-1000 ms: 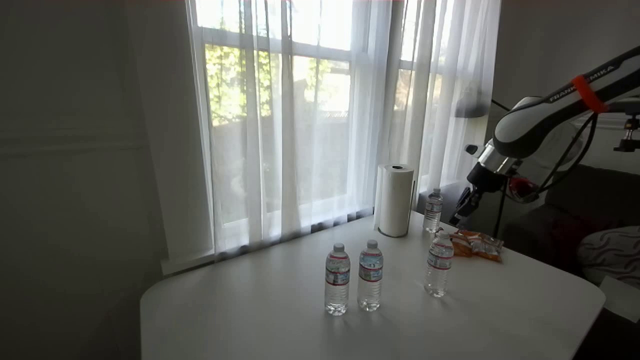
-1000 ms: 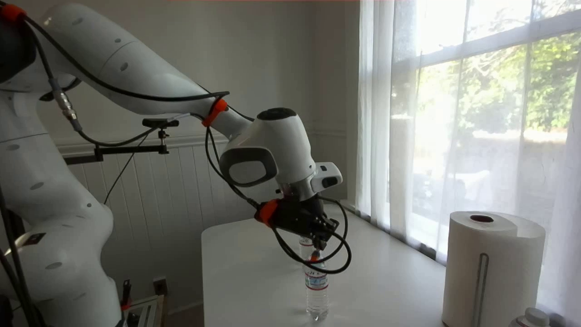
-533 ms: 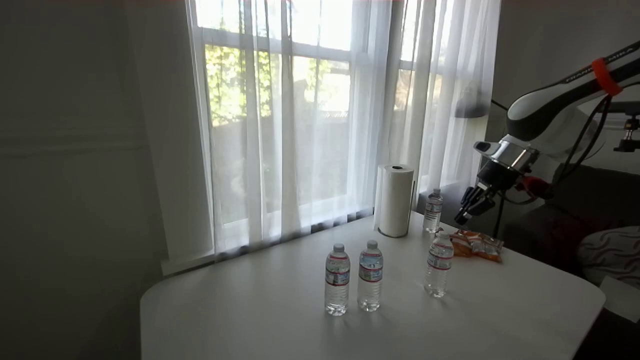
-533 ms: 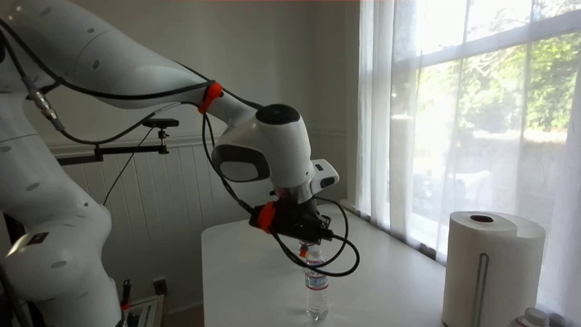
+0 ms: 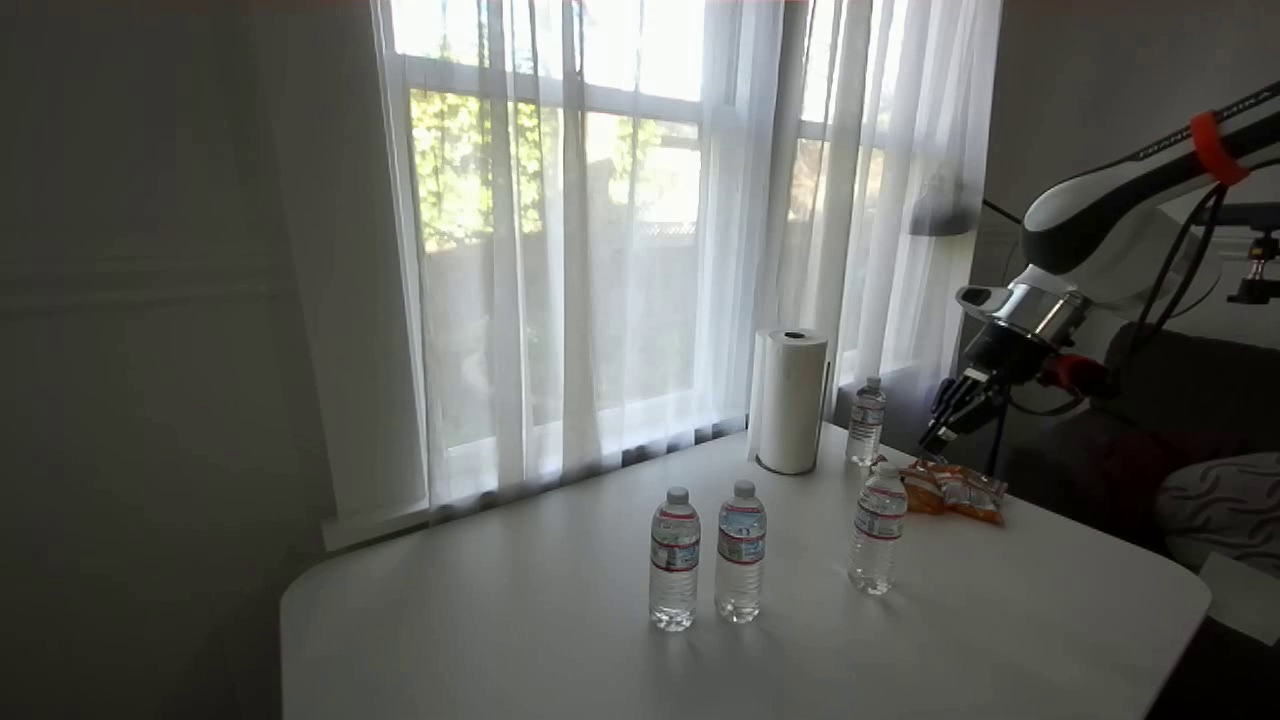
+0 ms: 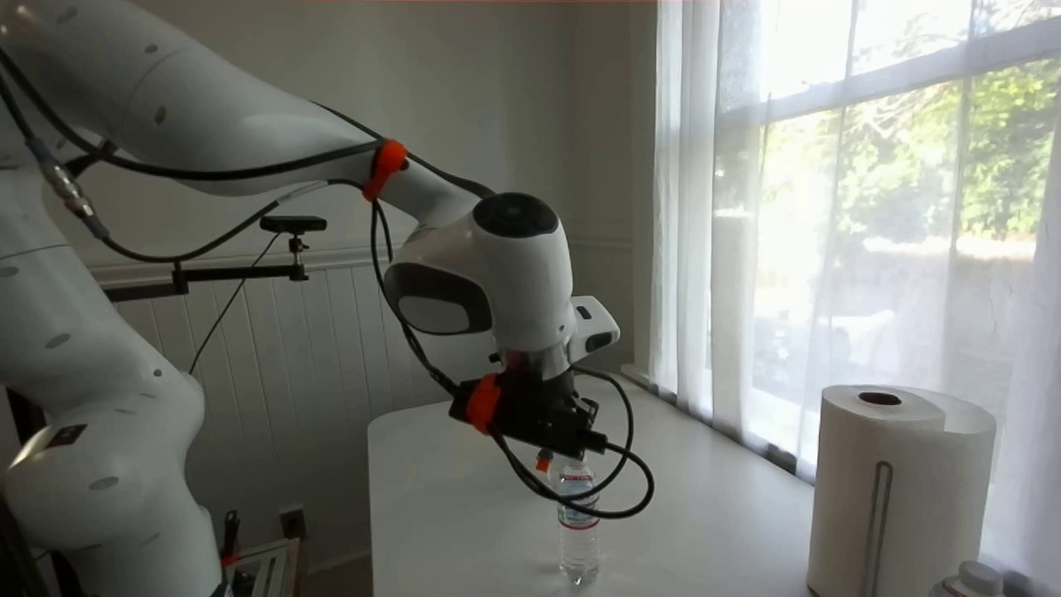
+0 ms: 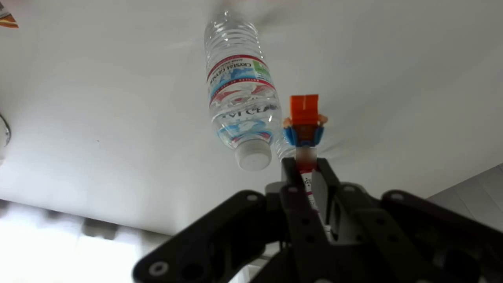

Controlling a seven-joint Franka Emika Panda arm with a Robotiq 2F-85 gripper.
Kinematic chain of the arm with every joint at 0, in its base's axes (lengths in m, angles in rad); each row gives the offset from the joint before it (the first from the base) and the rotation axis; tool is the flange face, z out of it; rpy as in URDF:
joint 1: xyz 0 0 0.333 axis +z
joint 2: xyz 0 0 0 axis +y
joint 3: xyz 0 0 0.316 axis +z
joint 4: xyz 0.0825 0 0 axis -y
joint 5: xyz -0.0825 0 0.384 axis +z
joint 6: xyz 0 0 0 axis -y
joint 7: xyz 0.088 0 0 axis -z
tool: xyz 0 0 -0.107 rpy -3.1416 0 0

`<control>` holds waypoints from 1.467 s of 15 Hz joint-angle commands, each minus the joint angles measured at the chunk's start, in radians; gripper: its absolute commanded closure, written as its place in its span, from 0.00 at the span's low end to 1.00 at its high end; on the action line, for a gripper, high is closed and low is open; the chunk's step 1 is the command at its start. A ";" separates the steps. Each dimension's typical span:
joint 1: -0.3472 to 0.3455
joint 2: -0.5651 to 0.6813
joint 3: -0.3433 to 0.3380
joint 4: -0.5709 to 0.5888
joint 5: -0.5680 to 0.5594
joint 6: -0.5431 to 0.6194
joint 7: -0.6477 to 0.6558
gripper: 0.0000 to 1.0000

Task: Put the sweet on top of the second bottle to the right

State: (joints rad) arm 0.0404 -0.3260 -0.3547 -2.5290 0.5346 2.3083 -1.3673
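The sweet [image 7: 304, 118] is a small orange-and-blue piece shaped like a toy figure. My gripper [image 7: 306, 165] is shut on its upper end, and it hangs past the fingertips. It also shows in an exterior view [image 6: 544, 461], left of a bottle top. In the wrist view a bottle [image 7: 243, 86] with a white cap stands left of the sweet, apart from it. Another bottle [image 7: 283, 147] is partly hidden behind the sweet and fingers. In an exterior view two bottles [image 5: 675, 560] [image 5: 740, 555] stand close together, with another bottle [image 5: 878, 535] to their right, near my gripper [image 5: 932, 443].
A paper towel roll [image 5: 792, 400] stands by the window, with a bottle [image 5: 866, 420] beside it. Orange packets [image 5: 960, 492] lie behind the right-hand bottle; a corner of a packet shows in the wrist view [image 7: 8, 19]. A cable loop [image 6: 638, 489] hangs below the hand.
The hand has turned and shifted, to the right in an exterior view, and dipped slightly in the last half second. The held sweet has moved left relative to the nearby bottle. The bottles have not moved.
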 commanded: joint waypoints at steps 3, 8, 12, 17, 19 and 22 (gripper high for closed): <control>-0.003 0.000 -0.028 0.027 0.178 -0.043 -0.230 0.97; -0.038 0.064 -0.052 0.081 0.320 -0.178 -0.442 0.97; -0.101 0.136 -0.037 0.129 0.390 -0.292 -0.554 0.97; -0.161 0.221 -0.008 0.168 0.490 -0.379 -0.683 0.97; -0.182 0.252 0.005 0.181 0.524 -0.411 -0.722 0.97; -0.207 0.246 0.035 0.166 0.509 -0.393 -0.699 0.86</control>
State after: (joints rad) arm -0.1247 -0.0814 -0.3602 -2.3646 1.0431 1.9198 -2.0663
